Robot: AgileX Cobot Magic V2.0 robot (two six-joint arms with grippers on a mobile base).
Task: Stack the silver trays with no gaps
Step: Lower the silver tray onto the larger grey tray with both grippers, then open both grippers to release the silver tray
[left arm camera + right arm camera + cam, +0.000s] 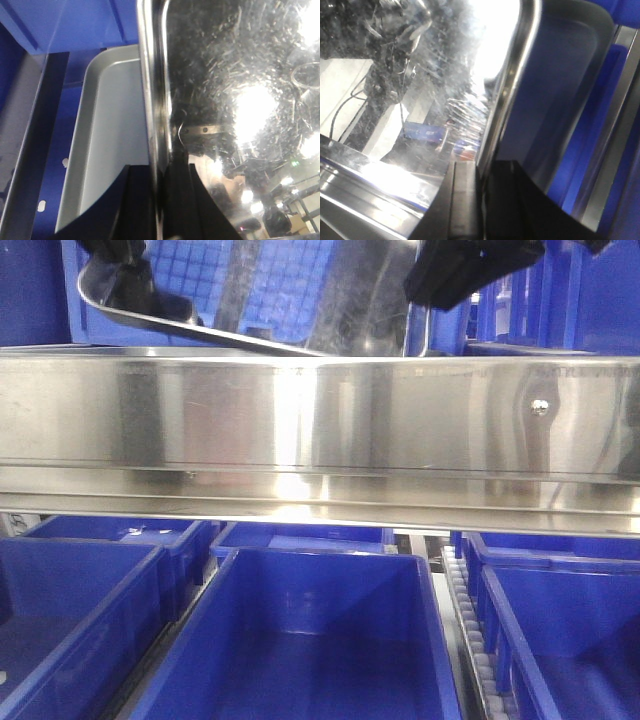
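A shiny silver tray (330, 300) hangs tilted above and behind the steel rail, its right end lower. My left gripper (115, 255) and my right gripper (470, 270) each hold one end. In the left wrist view my left gripper (159, 200) is shut on the tray's thin rim (150, 100), with the tray's mirror-like floor (240, 75) to the right. A second silver tray (115, 130) lies below it in a blue bin. In the right wrist view my right gripper (480, 200) is shut on the held tray's (445, 75) rim, and the lower tray (560, 90) shows beyond it.
A broad flat steel rail (320, 430) with a screw (540, 407) crosses the front view. Deep blue bins stand below it at left (70, 620), centre (300, 640) and right (570, 630). A white roller strip (470, 630) runs between the centre and right bins.
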